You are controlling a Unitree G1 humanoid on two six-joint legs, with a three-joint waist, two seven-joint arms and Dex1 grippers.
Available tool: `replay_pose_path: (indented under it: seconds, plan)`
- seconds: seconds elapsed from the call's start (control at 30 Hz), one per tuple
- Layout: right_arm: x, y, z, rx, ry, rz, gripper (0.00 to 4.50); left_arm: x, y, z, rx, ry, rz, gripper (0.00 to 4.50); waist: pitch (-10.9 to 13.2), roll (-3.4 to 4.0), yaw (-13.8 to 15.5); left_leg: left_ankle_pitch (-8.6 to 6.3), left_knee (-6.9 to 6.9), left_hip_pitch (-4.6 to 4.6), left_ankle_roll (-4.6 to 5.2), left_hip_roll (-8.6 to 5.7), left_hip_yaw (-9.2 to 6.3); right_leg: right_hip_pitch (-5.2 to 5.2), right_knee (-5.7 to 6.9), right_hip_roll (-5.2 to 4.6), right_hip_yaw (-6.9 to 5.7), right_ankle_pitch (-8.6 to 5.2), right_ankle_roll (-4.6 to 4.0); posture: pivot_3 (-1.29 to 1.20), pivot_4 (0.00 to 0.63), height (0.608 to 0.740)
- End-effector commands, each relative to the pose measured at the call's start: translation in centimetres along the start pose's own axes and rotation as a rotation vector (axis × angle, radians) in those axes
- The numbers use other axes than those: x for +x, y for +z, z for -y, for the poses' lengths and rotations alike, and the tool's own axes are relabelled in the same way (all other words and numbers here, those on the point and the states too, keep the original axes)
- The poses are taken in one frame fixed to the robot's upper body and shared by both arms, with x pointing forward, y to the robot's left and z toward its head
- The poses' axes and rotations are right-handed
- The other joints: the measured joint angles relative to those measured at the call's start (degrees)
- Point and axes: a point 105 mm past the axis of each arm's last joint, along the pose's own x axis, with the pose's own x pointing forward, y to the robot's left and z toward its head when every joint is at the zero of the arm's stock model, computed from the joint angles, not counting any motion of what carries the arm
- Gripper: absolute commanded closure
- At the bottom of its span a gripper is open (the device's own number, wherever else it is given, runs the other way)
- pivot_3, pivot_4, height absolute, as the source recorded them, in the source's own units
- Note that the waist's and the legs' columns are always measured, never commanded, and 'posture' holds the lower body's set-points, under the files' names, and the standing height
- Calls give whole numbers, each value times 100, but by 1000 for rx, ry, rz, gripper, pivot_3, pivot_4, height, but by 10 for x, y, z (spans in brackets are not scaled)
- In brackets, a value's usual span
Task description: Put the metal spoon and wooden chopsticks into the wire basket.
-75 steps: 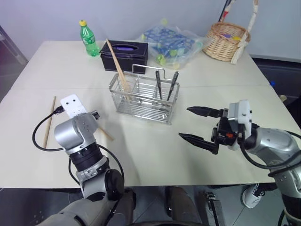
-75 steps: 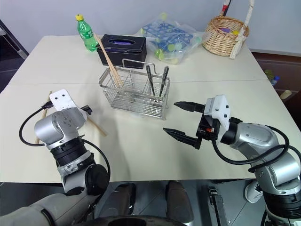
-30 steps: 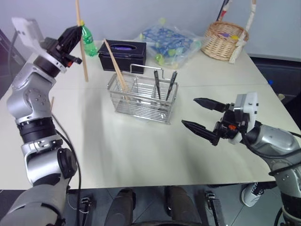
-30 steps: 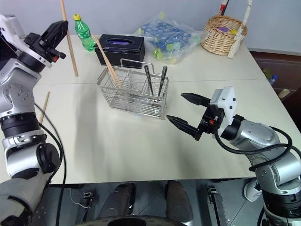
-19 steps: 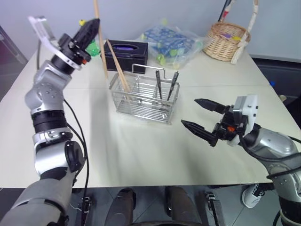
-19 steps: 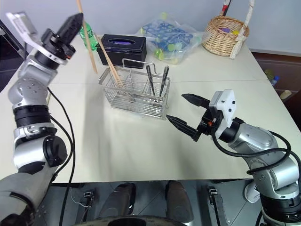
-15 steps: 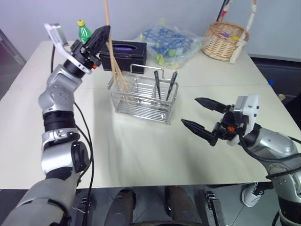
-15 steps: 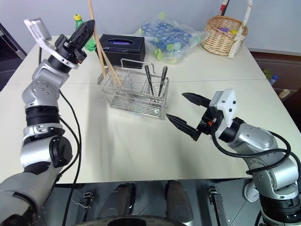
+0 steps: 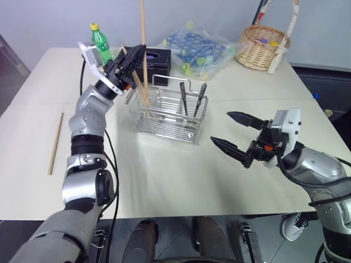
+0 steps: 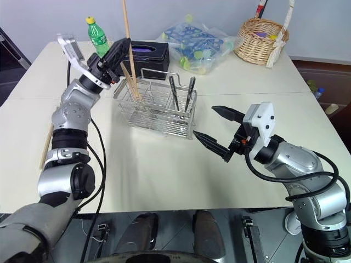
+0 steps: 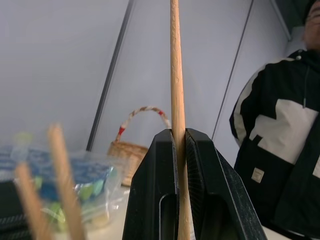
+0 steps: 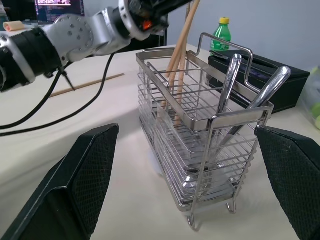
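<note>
My left gripper (image 9: 133, 59) is shut on a wooden chopstick (image 9: 142, 22) and holds it nearly upright over the left end of the wire basket (image 9: 164, 129). The stick's lower end comes down by the left compartment, beside two other chopsticks that lean there. A fourth chopstick (image 9: 55, 143) lies on the table at the left. Two slim metal spoon handles (image 9: 185, 97) stand in the basket's right compartment. My right gripper (image 9: 220, 127) hangs open to the right of the basket, with nothing between its fingers.
Behind the wire basket stand a black tissue box (image 9: 156, 57) and a green bottle (image 9: 101, 44). A plastic bag of toys (image 9: 200, 48) and a wicker basket (image 9: 264, 46) sit at the back right. A person in a black and white jacket (image 11: 280, 145) stands beyond the table.
My left arm has swung right and up with the chopstick, from over the table's left side to the basket's left end. The right arm has stayed where it was.
</note>
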Motion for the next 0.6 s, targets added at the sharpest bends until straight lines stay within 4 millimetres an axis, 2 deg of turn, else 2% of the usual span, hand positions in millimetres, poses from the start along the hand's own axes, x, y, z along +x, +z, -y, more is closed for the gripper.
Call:
replay_pose_path:
  seconds: [0.03,0.13,0.17,0.27,0.33,0.4,0.43,0.47,0.6]
  plan:
    - [1,10,-2,-33,7,41,0,6,11,9,55,-41,14,4394,0,0,5,0,0,0,0,0,0,0,0,0,0,0,0,0,150,740]
    - [1,12,-1,-35,9,43,0,3,8,9,53,-33,8,4394,0,0,6,0,0,0,0,0,0,1,-1,0,0,0,0,0,150,740]
    - [2,12,-1,-36,10,43,0,2,6,9,51,-30,3,4059,0,0,-2,0,0,1,0,0,0,1,-1,0,0,0,0,0,150,740]
    - [2,12,0,-38,12,43,0,0,1,9,35,-23,-8,2847,0,0,-7,0,-1,3,0,0,0,1,1,1,0,0,0,0,150,740]
    - [2,13,0,-38,15,43,0,-2,-1,9,33,-18,-16,1629,0,0,-3,0,0,2,0,0,0,1,1,0,0,0,0,0,150,740]
    - [2,13,0,-39,16,42,0,-4,-2,9,35,-14,-19,846,0,0,4,0,0,1,0,0,0,1,0,0,0,0,0,0,150,740]
    - [2,13,0,-39,17,41,0,-4,-2,9,34,-13,-19,224,0,0,4,0,0,1,0,0,0,1,0,0,0,0,0,0,150,740]
    - [2,13,0,-39,17,41,0,-5,-2,9,34,-12,-19,15,0,0,3,0,0,2,0,0,0,1,1,0,0,0,0,0,150,740]
    - [2,13,1,-39,20,40,0,-3,11,13,30,-17,12,15,0,0,-2,0,-1,2,0,0,0,1,0,0,0,0,0,0,150,740]
